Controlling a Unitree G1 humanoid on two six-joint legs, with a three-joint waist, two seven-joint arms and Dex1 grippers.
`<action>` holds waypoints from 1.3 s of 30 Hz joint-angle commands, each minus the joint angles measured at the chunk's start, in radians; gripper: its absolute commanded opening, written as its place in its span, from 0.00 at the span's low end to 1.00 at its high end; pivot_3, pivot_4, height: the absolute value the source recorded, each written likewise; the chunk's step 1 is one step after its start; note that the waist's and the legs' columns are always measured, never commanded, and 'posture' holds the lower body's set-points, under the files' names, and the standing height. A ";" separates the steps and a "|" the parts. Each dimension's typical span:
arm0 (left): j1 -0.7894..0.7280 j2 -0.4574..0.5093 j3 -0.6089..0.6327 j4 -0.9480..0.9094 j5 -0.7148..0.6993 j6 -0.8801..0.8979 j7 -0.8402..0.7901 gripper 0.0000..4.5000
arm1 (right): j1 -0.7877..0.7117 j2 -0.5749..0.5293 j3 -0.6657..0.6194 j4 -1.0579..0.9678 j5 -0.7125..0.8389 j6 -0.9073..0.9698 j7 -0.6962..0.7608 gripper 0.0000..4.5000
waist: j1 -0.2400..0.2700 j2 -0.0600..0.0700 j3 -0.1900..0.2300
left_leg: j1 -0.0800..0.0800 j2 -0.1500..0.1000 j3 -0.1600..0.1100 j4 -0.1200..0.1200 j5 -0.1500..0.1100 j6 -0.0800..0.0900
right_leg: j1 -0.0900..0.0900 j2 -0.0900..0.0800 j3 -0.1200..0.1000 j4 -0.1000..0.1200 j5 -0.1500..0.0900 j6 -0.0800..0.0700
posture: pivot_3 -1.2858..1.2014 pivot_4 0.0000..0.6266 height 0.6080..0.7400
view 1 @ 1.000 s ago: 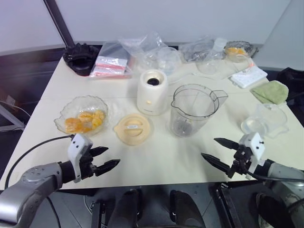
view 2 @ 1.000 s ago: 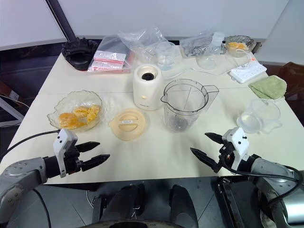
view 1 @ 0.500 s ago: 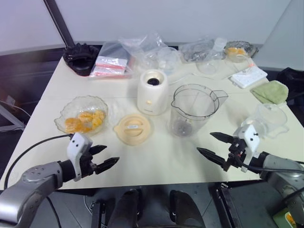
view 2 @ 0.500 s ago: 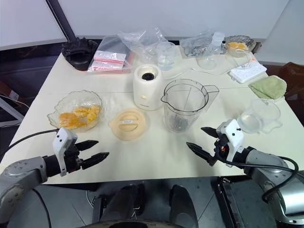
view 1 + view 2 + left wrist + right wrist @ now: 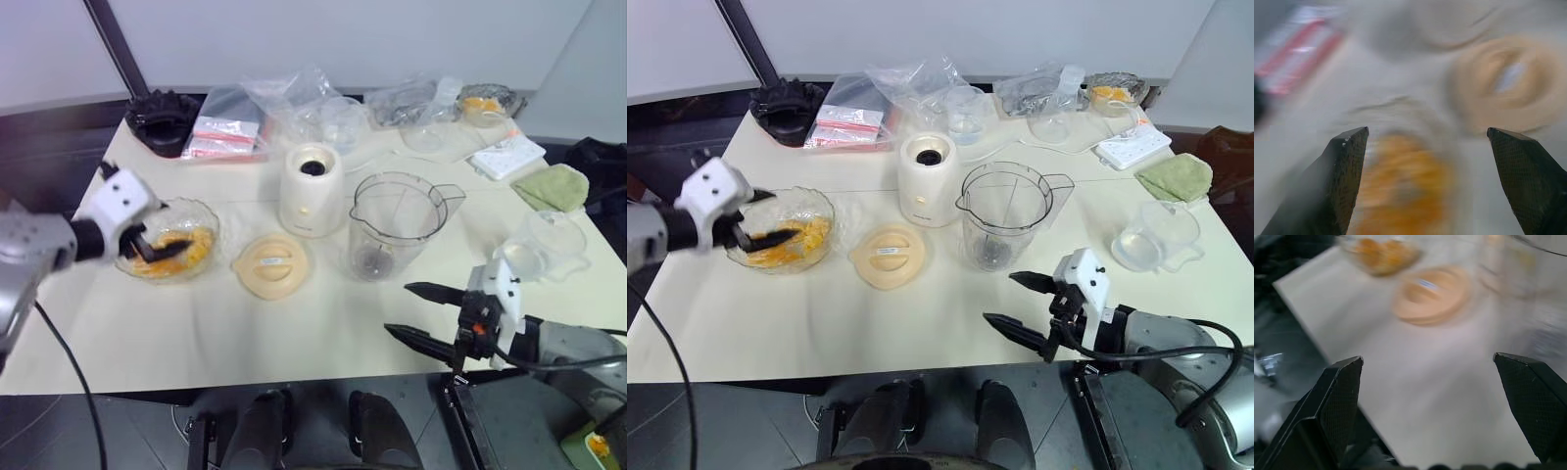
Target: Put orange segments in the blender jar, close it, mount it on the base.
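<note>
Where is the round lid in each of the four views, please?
Left eye: lid in front of the base.
Right eye: lid, same place.
Left wrist: blurred ring beside the segments.
Right wrist: ring beside the segments.
Shared landmark: the segments.

Left arm is stretched out to the robot's left side, left gripper (image 5: 759,231) raised with its two black fingers spread wide. Right gripper (image 5: 1019,306) sits low and close in, tilted slightly down, fingers wide apart too.
</note>
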State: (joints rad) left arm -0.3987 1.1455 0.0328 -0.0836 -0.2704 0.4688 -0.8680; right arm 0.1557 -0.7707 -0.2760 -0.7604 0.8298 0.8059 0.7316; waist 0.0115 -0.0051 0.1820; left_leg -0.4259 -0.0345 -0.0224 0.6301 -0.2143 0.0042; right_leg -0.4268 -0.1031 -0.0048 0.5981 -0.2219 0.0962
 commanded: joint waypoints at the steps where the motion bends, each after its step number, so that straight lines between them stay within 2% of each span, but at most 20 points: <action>1: -0.161 0.020 -0.180 0.256 0.275 -0.258 -0.042 0.90 | -0.056 0.015 0.059 -0.067 0.038 0.022 -0.063 0.99 | 0.002 -0.002 0.001 | 0.000 -0.001 0.000 0.000 -0.001 0.001 | 0.000 0.000 0.000 0.000 0.000 0.000 | 0.52 0.24 1.00; 4: -0.345 -0.037 -0.324 0.569 0.448 -0.450 -0.079 0.90 | -0.081 0.048 0.113 -0.083 0.021 0.016 -0.116 0.99 | 0.003 -0.005 0.001 | -0.001 -0.001 -0.001 0.000 -0.001 0.001 | -0.001 0.000 0.000 0.001 0.001 -0.001 | 0.52 0.24 1.00; 8: -0.556 -0.153 -0.430 0.930 0.590 -0.619 -0.079 0.90 | -0.042 0.036 0.129 -0.058 -0.039 -0.024 -0.105 0.99 | 0.017 -0.011 0.003 | -0.003 -0.003 -0.001 0.001 -0.002 0.003 | -0.001 0.000 -0.001 0.001 0.003 0.001 | 0.52 0.24 1.00; 11: -0.671 -0.232 -0.479 1.124 0.669 -0.688 -0.058 0.90 | -0.021 0.035 0.126 -0.051 -0.061 -0.046 -0.101 0.99 | 0.026 -0.018 0.005 | -0.005 -0.003 0.002 0.005 -0.002 0.004 | -0.001 0.000 -0.001 0.000 0.010 0.014 | 0.52 0.24 1.00; 14: -0.742 -0.299 -0.517 1.256 0.732 -0.706 -0.050 0.90 | -0.026 0.038 0.124 -0.064 -0.059 -0.038 -0.122 0.99 | 0.026 -0.020 0.005 | -0.009 -0.002 0.002 0.014 -0.003 0.006 | -0.001 0.001 -0.002 0.001 0.012 0.018 | 0.52 0.24 1.00; 19: -0.803 -0.378 -0.512 1.372 0.763 -0.665 -0.024 0.90 | -0.030 0.030 0.102 -0.086 -0.039 -0.015 -0.159 0.99 | 0.026 -0.020 0.005 | -0.011 -0.001 0.000 0.022 -0.004 0.007 | 0.000 0.001 -0.001 0.000 0.016 0.016 | 0.52 0.24 1.00; 25: -0.814 -0.422 -0.515 1.417 0.794 -0.612 0.026 0.90 | -0.030 0.025 0.079 -0.114 -0.005 0.013 -0.192 0.99 | 0.027 -0.020 0.005 | -0.012 0.000 -0.001 0.022 -0.004 0.007 | -0.001 0.001 -0.001 0.000 0.018 0.016 | 0.52 0.24 1.00; 39: -0.731 -0.520 -0.352 1.456 0.706 -0.395 0.118 0.90 | -0.003 0.023 0.076 -0.144 0.002 0.020 -0.254 0.99 | 0.027 -0.021 0.004 | -0.013 0.000 -0.001 0.024 -0.004 0.007 | -0.001 0.001 -0.002 0.001 0.021 0.021 | 0.52 0.24 1.00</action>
State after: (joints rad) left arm -1.1488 0.6265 -0.3381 1.3627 0.4476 0.0421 -0.7704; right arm 0.1563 -0.7390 -0.1740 -0.8629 0.8126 0.8307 0.4827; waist 0.0384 -0.0258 0.1858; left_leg -0.4385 -0.0348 -0.0230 0.6546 -0.2182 0.0112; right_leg -0.4278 -0.1026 -0.0064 0.5996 -0.2013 0.1170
